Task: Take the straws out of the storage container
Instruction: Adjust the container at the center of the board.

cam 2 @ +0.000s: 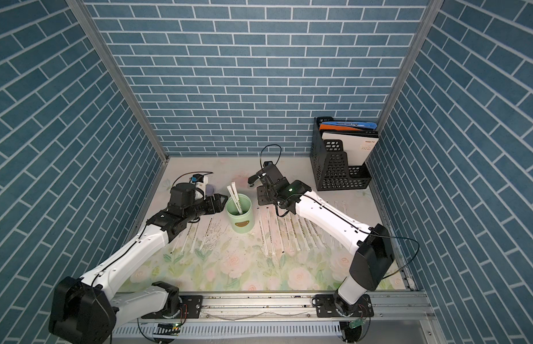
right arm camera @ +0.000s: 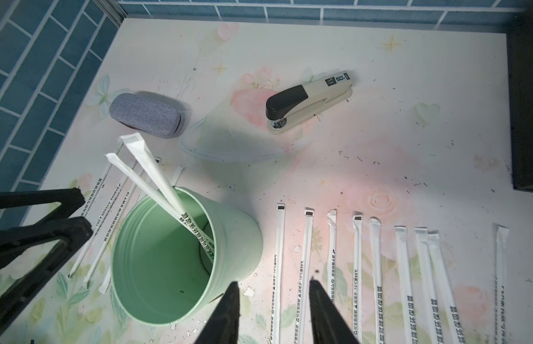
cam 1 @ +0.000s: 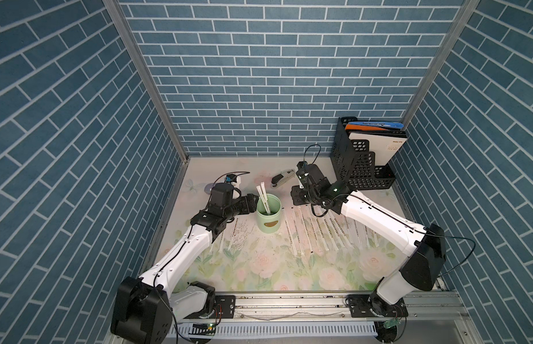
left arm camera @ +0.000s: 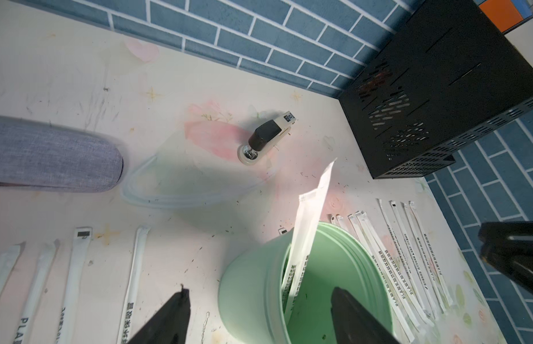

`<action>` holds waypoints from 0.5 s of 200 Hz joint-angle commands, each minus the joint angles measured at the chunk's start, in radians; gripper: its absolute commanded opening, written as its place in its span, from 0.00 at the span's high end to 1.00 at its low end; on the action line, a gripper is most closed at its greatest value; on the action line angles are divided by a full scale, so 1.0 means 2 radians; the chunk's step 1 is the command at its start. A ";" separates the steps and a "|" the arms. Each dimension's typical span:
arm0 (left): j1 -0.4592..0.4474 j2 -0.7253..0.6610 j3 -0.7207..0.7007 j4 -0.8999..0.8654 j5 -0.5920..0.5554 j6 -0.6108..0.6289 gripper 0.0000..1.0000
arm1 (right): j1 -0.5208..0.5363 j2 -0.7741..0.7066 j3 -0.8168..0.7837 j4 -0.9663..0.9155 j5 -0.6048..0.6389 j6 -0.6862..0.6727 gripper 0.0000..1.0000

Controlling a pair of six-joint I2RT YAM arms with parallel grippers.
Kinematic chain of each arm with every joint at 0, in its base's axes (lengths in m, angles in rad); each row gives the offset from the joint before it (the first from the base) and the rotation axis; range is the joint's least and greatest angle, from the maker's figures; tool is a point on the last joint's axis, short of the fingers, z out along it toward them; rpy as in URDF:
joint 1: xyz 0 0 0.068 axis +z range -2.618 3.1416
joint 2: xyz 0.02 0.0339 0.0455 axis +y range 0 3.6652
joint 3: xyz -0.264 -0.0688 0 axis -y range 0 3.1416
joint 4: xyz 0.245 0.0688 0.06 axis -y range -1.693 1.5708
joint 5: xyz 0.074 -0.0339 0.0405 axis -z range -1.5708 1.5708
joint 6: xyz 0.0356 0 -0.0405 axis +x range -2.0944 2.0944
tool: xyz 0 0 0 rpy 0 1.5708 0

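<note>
Two white paper-wrapped straws (right arm camera: 153, 171) lean in the pale mint-green cylindrical cup (right arm camera: 238, 238), just ahead of the wide-open left hand (left arm camera: 259, 290); the right hand (right arm camera: 274, 286) hangs narrowly parted and empty. Closing astride the rim could tip the cup or crumple wrappers

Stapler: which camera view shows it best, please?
The right wrist view: the stapler lies there large and side-on, its black top and printed label clear. The left wrist view shows it smaller and end-on. In a top view it is tiny.
</note>
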 commanded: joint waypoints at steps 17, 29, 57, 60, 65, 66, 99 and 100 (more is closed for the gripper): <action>-0.010 0.021 0.024 0.018 -0.013 0.003 0.30 | -0.004 -0.010 -0.014 0.027 -0.023 -0.014 0.62; -0.012 0.026 0.027 0.020 -0.014 0.004 0.30 | -0.005 -0.010 -0.015 0.029 -0.023 -0.014 0.62; -0.016 0.039 0.033 0.025 -0.013 0.004 0.32 | -0.007 -0.010 -0.017 0.031 -0.027 -0.013 0.62; -0.017 0.041 0.035 0.026 -0.012 0.004 0.33 | -0.007 -0.009 -0.017 0.031 -0.027 -0.013 0.62; -0.017 0.044 0.036 0.027 -0.012 0.004 0.34 | -0.007 -0.009 -0.018 0.031 -0.027 -0.012 0.62; -0.018 0.044 0.036 0.027 -0.012 0.004 0.34 | -0.007 -0.009 -0.018 0.031 -0.027 -0.012 0.62; -0.023 0.062 0.048 0.032 -0.013 0.005 0.40 | -0.007 -0.008 -0.022 0.032 -0.028 -0.010 0.61; -0.023 0.063 0.048 0.032 -0.013 0.005 0.41 | -0.007 -0.008 -0.022 0.032 -0.028 -0.010 0.61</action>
